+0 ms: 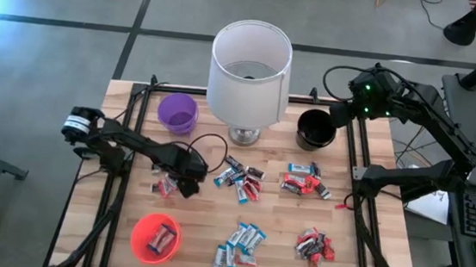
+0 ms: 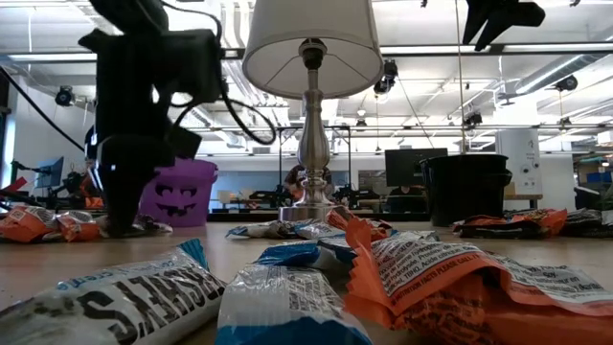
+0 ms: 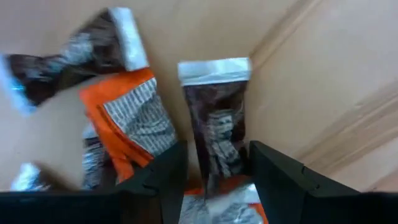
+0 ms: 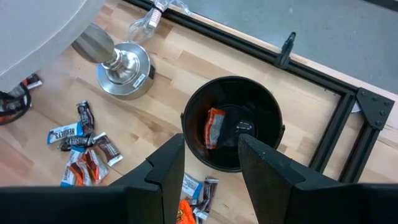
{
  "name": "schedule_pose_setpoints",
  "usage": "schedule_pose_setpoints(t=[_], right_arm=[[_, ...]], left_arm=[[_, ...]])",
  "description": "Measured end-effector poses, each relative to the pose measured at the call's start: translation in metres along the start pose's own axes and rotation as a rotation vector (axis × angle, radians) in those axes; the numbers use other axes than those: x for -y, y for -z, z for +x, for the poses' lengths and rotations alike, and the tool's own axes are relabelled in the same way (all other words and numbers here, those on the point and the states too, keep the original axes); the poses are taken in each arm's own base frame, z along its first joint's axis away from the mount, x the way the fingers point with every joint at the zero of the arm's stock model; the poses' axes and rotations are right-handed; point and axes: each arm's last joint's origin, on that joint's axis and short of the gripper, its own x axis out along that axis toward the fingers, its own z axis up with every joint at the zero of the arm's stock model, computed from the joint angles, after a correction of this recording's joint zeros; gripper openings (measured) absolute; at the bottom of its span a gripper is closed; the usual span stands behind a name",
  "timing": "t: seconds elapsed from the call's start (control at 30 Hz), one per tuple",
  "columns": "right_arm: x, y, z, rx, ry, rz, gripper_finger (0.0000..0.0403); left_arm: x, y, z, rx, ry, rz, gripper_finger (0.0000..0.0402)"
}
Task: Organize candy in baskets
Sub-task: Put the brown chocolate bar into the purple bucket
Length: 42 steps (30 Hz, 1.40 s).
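My left gripper (image 1: 187, 187) points down over a small heap of candy (image 1: 164, 186) at the table's left. It is open low over the table, and its fingers stand on either side of a dark brown bar (image 3: 217, 124) lying flat, next to an orange-wrapped piece (image 3: 134, 118). My right gripper (image 1: 340, 117) waits open, high above the black basket (image 4: 233, 124), which holds an orange-wrapped candy (image 4: 214, 127). The purple basket (image 1: 178, 113) stands at the far left. The orange-red basket (image 1: 155, 237), at the near left, has candy in it. My left gripper's fingers (image 3: 171, 174) come from above, pointing down, and stand close along the two long sides of the dark brown bar's near half (image 3: 219, 158). The bar lies flat on the table. Whether the fingers touch it I cannot tell.
A white-shaded lamp (image 1: 250, 70) on a metal base (image 4: 124, 65) stands between the purple and black baskets. More candy lies in heaps at the middle (image 1: 238, 178), the right (image 1: 303, 181), and near the front edge (image 1: 241, 242) (image 1: 314, 246). A black frame (image 1: 118, 175) borders the tabletop.
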Motion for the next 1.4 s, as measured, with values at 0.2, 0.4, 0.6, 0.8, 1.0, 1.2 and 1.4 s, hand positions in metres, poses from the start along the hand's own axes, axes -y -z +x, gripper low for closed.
schedule_pose_setpoints(t=[0.2,0.4,0.6,0.8,1.0,1.2,1.4], right_arm=[[0.0,0.0,0.0,0.0,0.0,0.0,0.0144],[0.0,0.0,0.0,0.001,0.001,0.01,0.0144],[0.0,0.0,0.0,0.002,0.002,0.026,0.0144],[0.0,0.0,0.0,0.001,0.003,0.041,0.0144],[0.0,0.0,0.0,0.006,0.012,0.053,0.0144],[0.002,-0.001,0.001,0.029,0.059,0.069,0.0144],[0.002,0.0,0.005,0.018,0.067,0.116,0.0144]], left_arm=[[-0.001,0.002,0.006,0.001,0.025,-0.005,0.0148],[-0.001,0.002,0.003,0.012,0.042,0.027,0.0085],[0.004,-0.003,-0.008,0.024,0.062,0.104,0.0009],[0.01,-0.009,-0.032,0.048,0.081,0.214,0.0007],[0.007,-0.011,-0.082,0.135,0.131,0.305,0.0003],[-0.018,-0.003,-0.129,0.315,0.127,0.315,0.0002],[-0.044,0.008,-0.161,0.443,0.169,0.306,0.0002]])
